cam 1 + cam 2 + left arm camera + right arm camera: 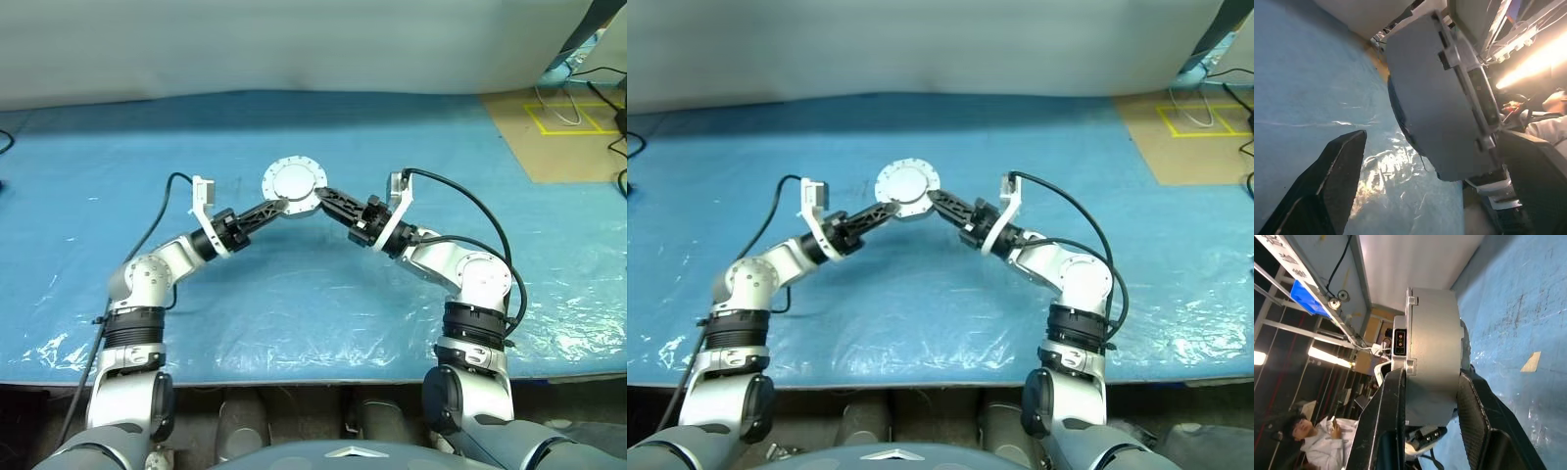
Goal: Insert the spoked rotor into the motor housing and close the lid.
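Observation:
The motor housing is a round grey unit held up over the blue table, its flat face with a ring of bolts turned toward the head camera. The lid, a smooth grey dome, lies shut against its other side. My right gripper is shut on the housing, one finger on each face, gripping across its thickness. From the left, my left gripper stands open with its fingers either side of the unit's edge, apart from it. The spoked rotor is hidden.
A blue plastic sheet covers the table, crinkled toward the front edge. A brown board with yellow tape and black cables lie at the back right. A seated person shows beyond the table.

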